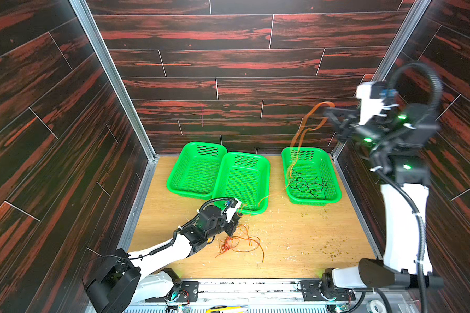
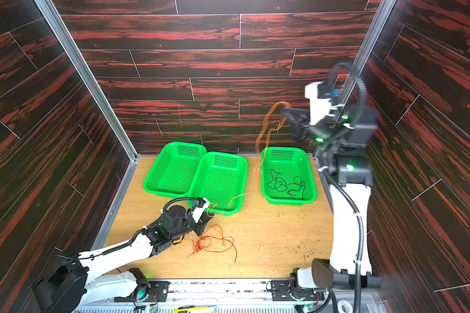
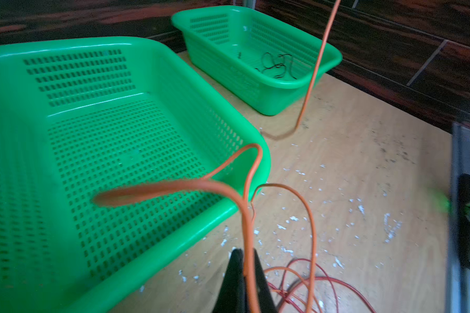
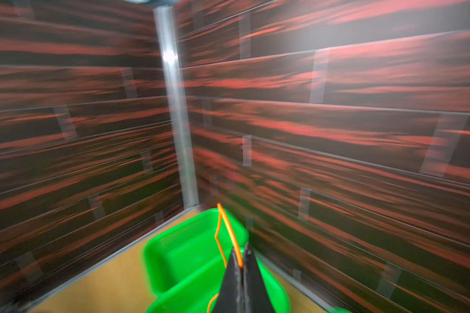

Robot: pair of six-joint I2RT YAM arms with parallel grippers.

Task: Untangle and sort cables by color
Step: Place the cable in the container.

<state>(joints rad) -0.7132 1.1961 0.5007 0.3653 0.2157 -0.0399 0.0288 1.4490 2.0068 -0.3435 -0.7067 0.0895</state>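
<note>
A long orange cable (image 1: 307, 118) is stretched between both grippers. My right gripper (image 1: 327, 112) is shut on its upper end, high above the right green basket (image 1: 284, 162); the wrist view shows the jaws (image 4: 241, 248) pinched on the orange cable (image 4: 228, 225). My left gripper (image 1: 235, 220) is low at the near corner of the middle basket (image 1: 266, 173) and shut (image 3: 246, 253) on the same orange cable (image 3: 246, 230). A tangle of red and orange cables (image 1: 239, 244) lies on the table beside it. Black cables (image 1: 308, 184) lie in the right basket.
A third green basket (image 1: 204, 143) stands at the back left, touching the middle one. Dark wood-patterned walls close in the table on three sides. Small crumbs are scattered over the wooden table (image 1: 310, 244). A yellow utility knife (image 1: 225, 309) lies on the front rail.
</note>
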